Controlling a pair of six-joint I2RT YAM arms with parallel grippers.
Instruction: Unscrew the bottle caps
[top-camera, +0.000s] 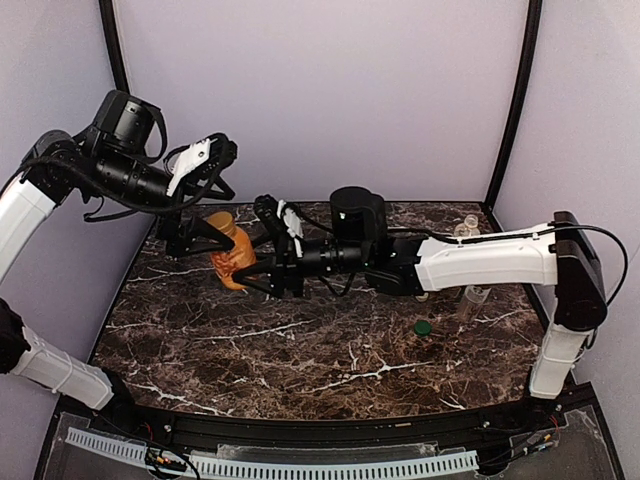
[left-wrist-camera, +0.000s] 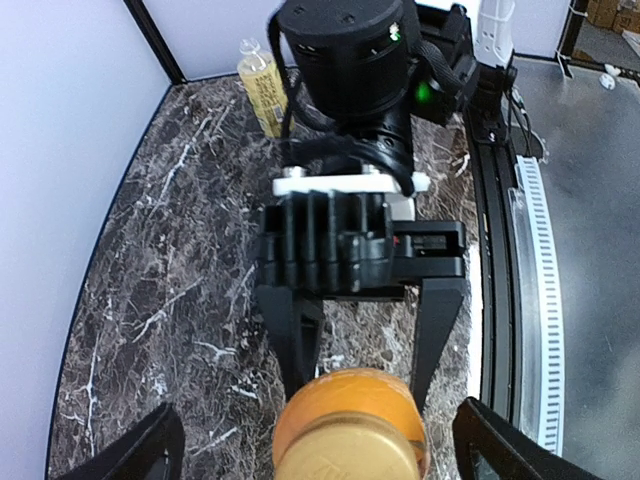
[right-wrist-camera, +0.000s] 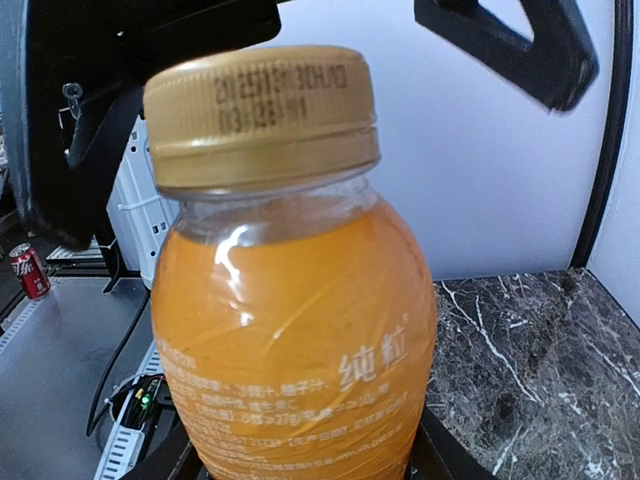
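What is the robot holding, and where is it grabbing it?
The right gripper squeezes the orange bottle by its body, below the gold cap. The left gripper is open, holding nothing.

Left arm (top-camera: 120, 175): raised, reaching in from the left side, wrist angled downward.
Left tool (left-wrist-camera: 320, 445): its fingers (left-wrist-camera: 150, 450) spread wide apart, pointing down.
Right arm (top-camera: 480, 262): stretched low and nearly level toward the left.
Right tool (left-wrist-camera: 362, 365): its fingers (left-wrist-camera: 297, 335) drawn in against both sides of a bottle (right-wrist-camera: 295, 330).
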